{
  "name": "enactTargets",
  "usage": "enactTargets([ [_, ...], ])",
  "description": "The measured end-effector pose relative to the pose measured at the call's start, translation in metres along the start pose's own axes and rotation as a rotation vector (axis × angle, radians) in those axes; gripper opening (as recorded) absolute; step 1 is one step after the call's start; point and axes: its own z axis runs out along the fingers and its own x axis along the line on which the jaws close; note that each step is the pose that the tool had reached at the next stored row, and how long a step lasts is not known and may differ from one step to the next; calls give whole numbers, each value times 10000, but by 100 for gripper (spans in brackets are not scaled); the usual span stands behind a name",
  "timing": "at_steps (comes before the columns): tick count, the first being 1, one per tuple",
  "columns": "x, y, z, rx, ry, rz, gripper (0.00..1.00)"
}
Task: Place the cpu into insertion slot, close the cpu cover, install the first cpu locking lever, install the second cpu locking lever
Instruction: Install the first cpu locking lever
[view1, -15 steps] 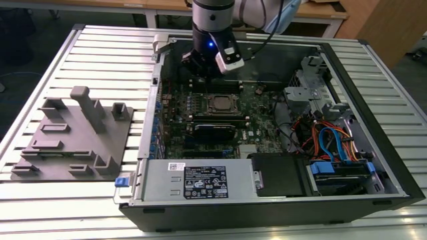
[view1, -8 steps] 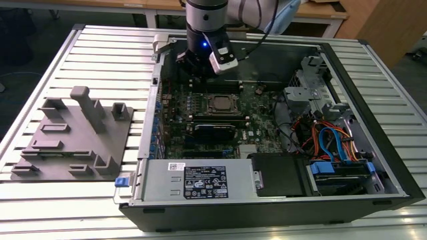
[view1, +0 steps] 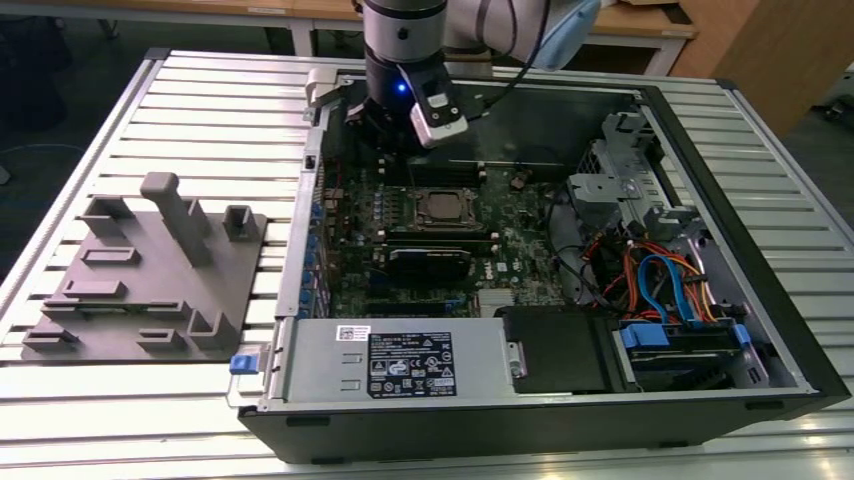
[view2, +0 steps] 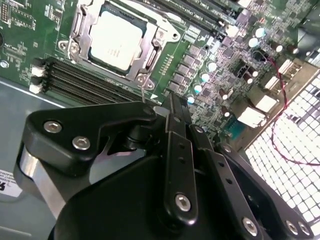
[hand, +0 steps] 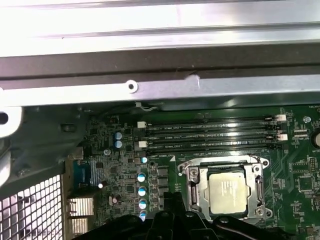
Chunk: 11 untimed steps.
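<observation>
— Since the open computer case (view1: 747, 330) takes up most of the slatted surface (view1: 200, 100), where is there room to move?
— Above the green motherboard (view1: 514, 265), between the case's far wall and the drive cage (view1: 621, 170) at the exterior view's right. A grey fixture tray (view1: 147, 290) lies on the surface at the exterior view's left, apart from the case.
— And the end effector (view1: 384, 125)?
— It hangs close to that far wall, over the memory slots (hand: 210, 132), just beyond the socket. In the second wrist view its fingers (view2: 172, 125) meet at the tips, with nothing between them.
— The chip?
— The cpu (view2: 116, 40) sits in the insertion slot (hand: 203, 195), apart from the end effector, with the cpu cover (view2: 151, 50) lying flat round its edges.
— What do the views add?
— The first wrist view shows the case's metal rim (hand: 150, 87) beside the memory slots. The second shows the end effector's black linkage.
</observation>
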Motion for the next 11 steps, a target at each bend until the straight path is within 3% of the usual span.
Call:
enactTargets([
  [11,37,172,9,0,0,1,10],
])
